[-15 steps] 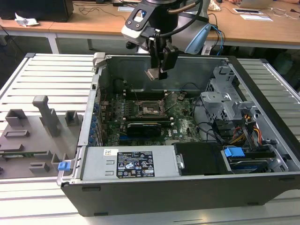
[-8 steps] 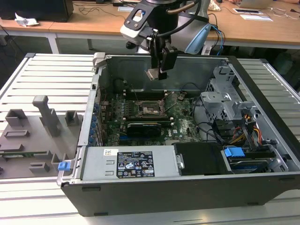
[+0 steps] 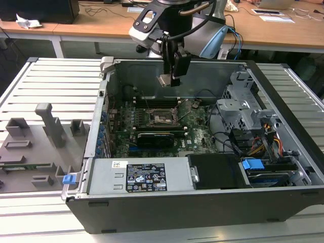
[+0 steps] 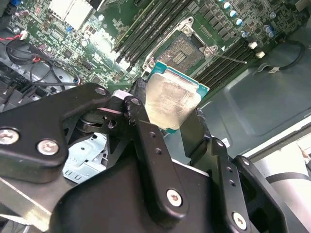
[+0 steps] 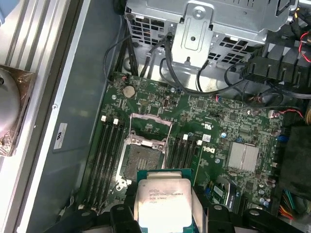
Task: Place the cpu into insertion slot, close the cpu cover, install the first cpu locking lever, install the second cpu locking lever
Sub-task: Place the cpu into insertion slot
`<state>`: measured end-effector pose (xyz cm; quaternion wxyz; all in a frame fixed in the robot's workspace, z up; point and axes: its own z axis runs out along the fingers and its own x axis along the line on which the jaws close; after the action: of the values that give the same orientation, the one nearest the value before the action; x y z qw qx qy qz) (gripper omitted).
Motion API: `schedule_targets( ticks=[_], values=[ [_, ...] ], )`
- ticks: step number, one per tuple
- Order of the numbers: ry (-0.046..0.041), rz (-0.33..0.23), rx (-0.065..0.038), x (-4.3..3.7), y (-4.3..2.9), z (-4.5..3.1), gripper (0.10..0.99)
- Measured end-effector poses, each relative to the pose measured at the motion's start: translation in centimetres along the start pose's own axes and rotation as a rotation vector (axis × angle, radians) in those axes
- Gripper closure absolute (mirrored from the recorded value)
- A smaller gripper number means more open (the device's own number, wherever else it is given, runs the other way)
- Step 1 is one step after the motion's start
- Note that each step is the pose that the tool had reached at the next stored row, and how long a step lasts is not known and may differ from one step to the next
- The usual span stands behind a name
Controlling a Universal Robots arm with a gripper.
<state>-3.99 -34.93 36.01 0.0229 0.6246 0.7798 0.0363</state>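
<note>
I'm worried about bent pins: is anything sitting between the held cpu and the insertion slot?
Nothing visible does. The gripper holds the cpu in the air above the board. The insertion slot lies open with its dark centre bare. The cpu cover is off the slot, at one side of it.

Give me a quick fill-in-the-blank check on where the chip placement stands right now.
The gripper is shut on the ___.
The cpu hangs ___ the insertion slot, not seated in it.
The insertion slot is ___ of any chip.
The cpu cover is swung ___, not closed.
Missing words: cpu; above; empty; open.
</note>
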Motion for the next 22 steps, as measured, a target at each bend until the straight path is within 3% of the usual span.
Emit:
schedule_targets(
  ticks=[11,16,22],
  values=[
    [-0.0072,0.082,-0.001,0.00,0.00,0.06,0.561],
    [-0.0141,0.158,-0.001,0.00,-0.01,0.14,0.561],
    [-0.0170,0.192,-0.002,0.00,-0.03,0.33,0.561]
  ],
)
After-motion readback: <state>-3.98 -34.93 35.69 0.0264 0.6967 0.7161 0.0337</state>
